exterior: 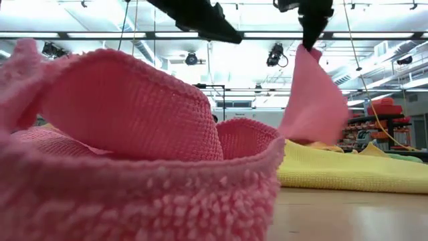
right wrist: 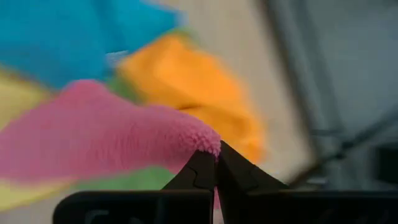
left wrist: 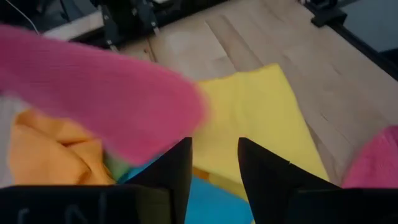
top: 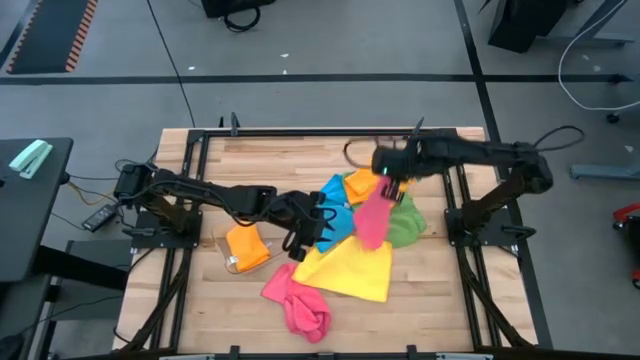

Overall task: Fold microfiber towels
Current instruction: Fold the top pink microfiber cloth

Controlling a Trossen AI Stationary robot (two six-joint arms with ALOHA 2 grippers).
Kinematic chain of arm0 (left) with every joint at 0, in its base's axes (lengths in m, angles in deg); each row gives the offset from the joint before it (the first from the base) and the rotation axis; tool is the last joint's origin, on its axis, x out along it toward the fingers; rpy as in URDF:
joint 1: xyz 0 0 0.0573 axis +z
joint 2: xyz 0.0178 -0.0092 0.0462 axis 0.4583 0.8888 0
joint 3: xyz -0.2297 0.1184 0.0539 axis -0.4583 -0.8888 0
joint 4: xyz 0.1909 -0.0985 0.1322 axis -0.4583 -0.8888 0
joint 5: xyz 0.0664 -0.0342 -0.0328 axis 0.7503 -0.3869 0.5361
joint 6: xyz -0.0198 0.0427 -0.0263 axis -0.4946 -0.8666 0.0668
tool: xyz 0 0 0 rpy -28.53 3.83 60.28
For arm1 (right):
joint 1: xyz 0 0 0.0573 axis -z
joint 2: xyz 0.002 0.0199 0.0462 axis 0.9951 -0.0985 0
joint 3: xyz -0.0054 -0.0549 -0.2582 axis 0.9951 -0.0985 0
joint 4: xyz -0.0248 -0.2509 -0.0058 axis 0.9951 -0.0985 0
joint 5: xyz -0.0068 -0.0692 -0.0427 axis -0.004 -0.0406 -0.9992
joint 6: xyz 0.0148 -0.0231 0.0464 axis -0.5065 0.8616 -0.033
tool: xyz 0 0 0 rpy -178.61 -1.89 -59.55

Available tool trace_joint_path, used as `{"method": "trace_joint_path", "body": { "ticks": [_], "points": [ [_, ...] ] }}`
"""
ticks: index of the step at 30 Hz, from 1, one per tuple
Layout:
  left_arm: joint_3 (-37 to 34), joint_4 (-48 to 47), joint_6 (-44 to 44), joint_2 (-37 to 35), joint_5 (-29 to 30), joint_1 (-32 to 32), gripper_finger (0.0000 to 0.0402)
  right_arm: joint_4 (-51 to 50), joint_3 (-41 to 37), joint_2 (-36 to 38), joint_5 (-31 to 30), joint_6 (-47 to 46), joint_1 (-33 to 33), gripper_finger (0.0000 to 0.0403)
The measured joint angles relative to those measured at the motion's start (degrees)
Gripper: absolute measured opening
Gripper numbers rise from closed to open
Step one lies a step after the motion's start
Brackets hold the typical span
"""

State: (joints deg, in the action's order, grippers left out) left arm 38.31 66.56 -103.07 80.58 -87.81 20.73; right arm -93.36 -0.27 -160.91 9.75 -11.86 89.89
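Grey floor [top: 330, 40] around a pale wooden table [top: 440, 300] framed in black rails. Orange-and-black hazard striping [top: 52, 35] in one corner, a dark side desk [top: 30, 215] nearby. Overhead, long strip lights [exterior: 87, 35]; red shelving [exterior: 389, 115] far off.

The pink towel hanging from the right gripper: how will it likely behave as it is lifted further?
Likely floppy: the pink towel drapes straight down from the right gripper, pinched at one corner. Probably light, since that small pinch carries it. Its fuzzy pile suggests it will grip, not slip, and may drag on the yellow towel.
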Motion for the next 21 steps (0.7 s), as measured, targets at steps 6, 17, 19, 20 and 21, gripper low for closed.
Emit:
{"method": "trace_joint_path", "body": {
  "ticks": [6, 17, 19, 20, 21],
  "points": [
    [0.00, 1.70, 0.00, -0.14, 0.01, 0.00, 0.0133, 4.96, 4.55, -0.59, -10.20, 11.35, 5.94, 0.0009],
    [0.02, -6.17, 1.10, -1.68, 3.74, 0.18, 0.0126, 2.86, 0.59, -10.26, 11.16, -0.42, -6.44, 0.0009],
    [0.04, -7.76, 1.73, -1.95, 3.74, 0.29, 0.0127, 2.71, -1.22, -11.97, 14.16, -4.05, -9.55, 0.0009],
    [0.04, -8.88, 2.12, -2.07, 3.74, 0.29, 0.0128, 2.69, -1.98, -12.73, 15.56, -5.86, -11.01, 0.0009],
    [0.04, -9.22, 2.66, -2.12, 3.75, 0.31, 0.0128, 2.81, -2.68, -13.26, 16.72, -7.75, -12.43, 0.0009]
  ]
}}
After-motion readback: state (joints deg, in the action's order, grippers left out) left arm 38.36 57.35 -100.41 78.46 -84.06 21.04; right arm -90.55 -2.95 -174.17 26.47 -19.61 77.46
